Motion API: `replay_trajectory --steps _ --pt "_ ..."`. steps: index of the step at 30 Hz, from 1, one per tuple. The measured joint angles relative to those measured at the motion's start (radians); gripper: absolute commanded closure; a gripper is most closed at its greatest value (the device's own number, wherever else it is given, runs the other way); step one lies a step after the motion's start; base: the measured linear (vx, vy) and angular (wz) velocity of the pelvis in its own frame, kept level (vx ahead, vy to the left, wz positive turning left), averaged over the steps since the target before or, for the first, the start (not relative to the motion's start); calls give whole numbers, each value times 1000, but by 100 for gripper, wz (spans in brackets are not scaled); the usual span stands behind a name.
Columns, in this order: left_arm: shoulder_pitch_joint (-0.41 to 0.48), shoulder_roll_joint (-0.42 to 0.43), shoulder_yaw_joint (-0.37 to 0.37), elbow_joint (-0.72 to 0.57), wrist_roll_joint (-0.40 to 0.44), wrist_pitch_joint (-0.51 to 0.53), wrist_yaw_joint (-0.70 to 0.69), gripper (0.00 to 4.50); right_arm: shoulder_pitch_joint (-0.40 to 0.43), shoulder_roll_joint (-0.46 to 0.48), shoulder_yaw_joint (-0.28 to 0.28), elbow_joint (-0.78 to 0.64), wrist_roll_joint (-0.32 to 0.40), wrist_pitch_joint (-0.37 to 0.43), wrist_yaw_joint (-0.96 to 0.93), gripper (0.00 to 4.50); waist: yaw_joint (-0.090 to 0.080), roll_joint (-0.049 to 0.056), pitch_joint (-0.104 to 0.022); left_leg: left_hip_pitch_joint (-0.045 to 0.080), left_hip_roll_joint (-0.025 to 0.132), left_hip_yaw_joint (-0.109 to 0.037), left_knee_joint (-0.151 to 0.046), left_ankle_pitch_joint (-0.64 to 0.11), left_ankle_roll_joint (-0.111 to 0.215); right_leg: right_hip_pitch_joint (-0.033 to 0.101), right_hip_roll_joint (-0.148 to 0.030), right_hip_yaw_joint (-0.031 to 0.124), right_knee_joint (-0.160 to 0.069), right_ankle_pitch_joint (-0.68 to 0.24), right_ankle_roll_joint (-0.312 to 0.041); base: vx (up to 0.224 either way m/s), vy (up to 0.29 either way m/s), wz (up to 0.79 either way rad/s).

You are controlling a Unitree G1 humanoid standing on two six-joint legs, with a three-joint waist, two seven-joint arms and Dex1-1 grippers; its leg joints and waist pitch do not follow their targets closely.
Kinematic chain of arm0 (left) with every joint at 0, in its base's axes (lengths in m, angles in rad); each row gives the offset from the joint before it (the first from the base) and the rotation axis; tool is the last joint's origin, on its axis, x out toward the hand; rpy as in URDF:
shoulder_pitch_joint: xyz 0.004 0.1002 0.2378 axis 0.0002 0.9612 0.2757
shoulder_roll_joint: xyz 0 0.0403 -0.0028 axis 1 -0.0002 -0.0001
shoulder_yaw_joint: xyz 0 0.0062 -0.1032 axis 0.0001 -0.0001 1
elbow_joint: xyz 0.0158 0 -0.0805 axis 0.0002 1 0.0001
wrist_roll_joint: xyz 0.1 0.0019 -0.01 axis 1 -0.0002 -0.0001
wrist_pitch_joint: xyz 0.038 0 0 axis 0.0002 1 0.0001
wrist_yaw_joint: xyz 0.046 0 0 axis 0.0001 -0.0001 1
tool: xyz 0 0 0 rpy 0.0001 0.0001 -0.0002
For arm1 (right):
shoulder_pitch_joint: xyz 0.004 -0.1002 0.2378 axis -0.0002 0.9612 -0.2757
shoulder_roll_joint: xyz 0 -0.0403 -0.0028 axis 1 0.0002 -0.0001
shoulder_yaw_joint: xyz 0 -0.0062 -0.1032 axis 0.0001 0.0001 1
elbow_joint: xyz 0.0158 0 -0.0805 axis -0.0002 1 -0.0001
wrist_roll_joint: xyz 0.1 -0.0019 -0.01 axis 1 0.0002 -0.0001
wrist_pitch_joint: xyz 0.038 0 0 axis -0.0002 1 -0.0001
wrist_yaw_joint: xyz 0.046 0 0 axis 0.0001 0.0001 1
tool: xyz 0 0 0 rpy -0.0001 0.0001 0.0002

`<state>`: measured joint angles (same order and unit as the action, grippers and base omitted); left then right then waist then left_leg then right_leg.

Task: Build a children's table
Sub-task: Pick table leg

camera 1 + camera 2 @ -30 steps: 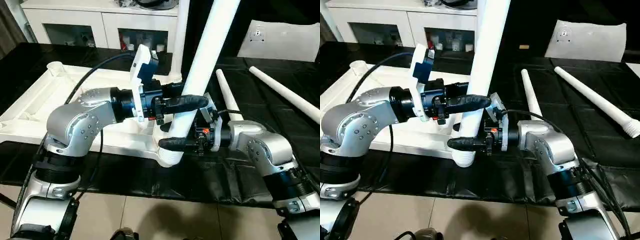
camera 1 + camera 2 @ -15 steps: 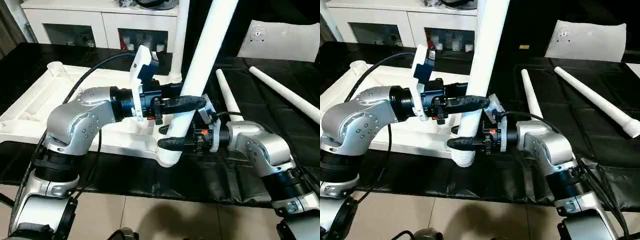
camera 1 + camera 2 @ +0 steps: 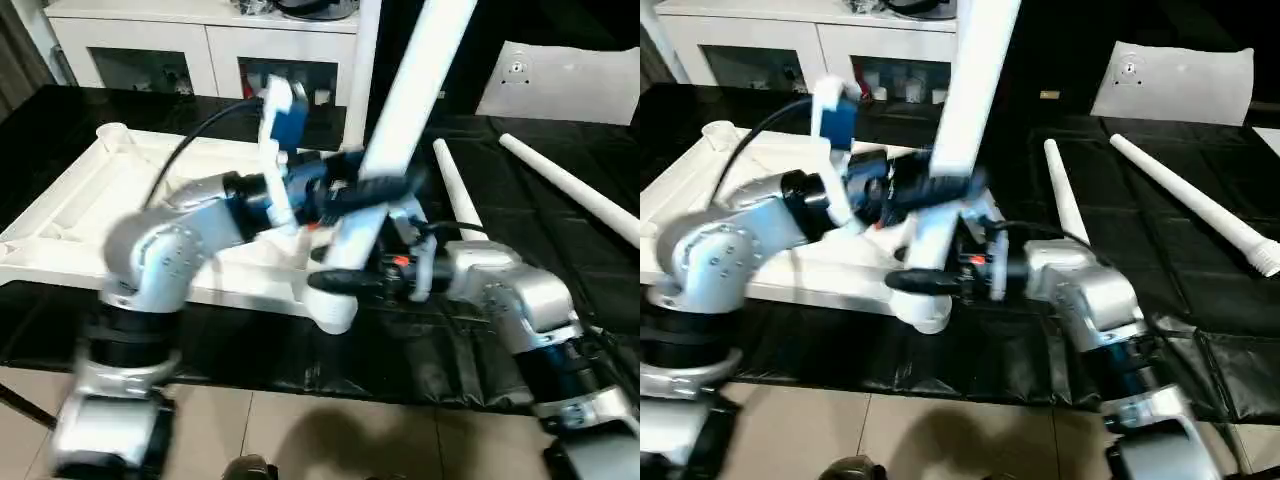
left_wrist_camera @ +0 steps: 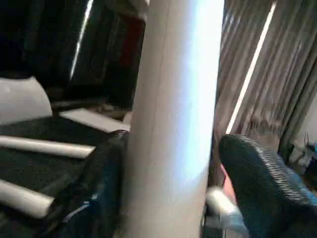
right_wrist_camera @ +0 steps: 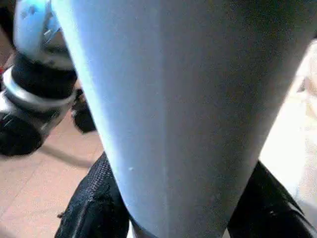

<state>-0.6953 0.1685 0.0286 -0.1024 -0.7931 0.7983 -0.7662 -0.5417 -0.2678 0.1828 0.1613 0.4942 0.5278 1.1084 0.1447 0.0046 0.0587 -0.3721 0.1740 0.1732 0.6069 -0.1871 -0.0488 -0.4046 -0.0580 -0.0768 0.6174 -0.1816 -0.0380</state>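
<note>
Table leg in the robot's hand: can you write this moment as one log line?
step: fitting leg | held leg: tilted, in right end effector | left end effector above right end effector | tabletop: underside up | loose legs: two on black cover

Smooth white plastic leg (image 3: 400, 110)

An indoor lab-like room: a black-covered table (image 3: 300, 350) on a tiled floor (image 3: 330, 440), a white glass-door cabinet (image 3: 200, 50) at 11 o'clock behind.
</note>
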Motion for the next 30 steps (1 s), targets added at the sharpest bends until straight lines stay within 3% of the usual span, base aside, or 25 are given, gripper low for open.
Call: replay_trajectory --steps 4,7,10,13,19,22,26,30 --pt "22 -50 66 -3 -59 -20 61 60 13 34 -21 -7 -24 -20 -98 253 0 1 -1 0 0 0 0 -2 -3 1 0 0 -1 0 1 0 0 0" --pt "39 -37 97 -22 -76 -34 74 30 59 36 -48 2 -34 -16 -163 254 0 1 0 0 0 0 0 -2 -3 1 0 0 -1 0 1 0 0 0" --pt "70 5 113 -32 -44 -63 73 14 72 47 -85 2 -34 -17 -220 257 -3 2 -1 1 0 0 0 -2 -3 1 0 0 -1 1 2 0 0 0" --pt "129 96 93 -23 46 -92 56 2 92 49 -117 -10 -64 -56 -298 257 -7 3 -1 2 0 0 -1 -1 -5 1 0 0 -1 -1 6 0 0 0" --pt "228 306 -47 34 268 -207 -24 0 162 47 -134 -22 -188 -135 -466 257 -4 3 -1 3 0 0 -4 0 -6 1 0 0 -2 -1 7 0 0 0" --pt "235 415 -176 81 396 -304 -109 17 172 48 -129 -24 -233 -148 -521 257 -5 3 -1 5 -1 0 -4 0 -6 2 0 1 -2 -1 7 0 0 0" --pt "241 480 -268 191 517 -426 -226 45 208 51 -135 -26 -225 -139 -533 257 -8 4 -1 5 -1 0 -4 0 -6 2 0 2 -2 -1 7 0 0 0" --pt "233 489 -327 268 554 -503 -335 77 236 52 -133 -65 -217 -136 -525 257 -7 5 -1 5 -1 0 -5 0 -7 2 0 2 -2 -1 6 0 0 0"
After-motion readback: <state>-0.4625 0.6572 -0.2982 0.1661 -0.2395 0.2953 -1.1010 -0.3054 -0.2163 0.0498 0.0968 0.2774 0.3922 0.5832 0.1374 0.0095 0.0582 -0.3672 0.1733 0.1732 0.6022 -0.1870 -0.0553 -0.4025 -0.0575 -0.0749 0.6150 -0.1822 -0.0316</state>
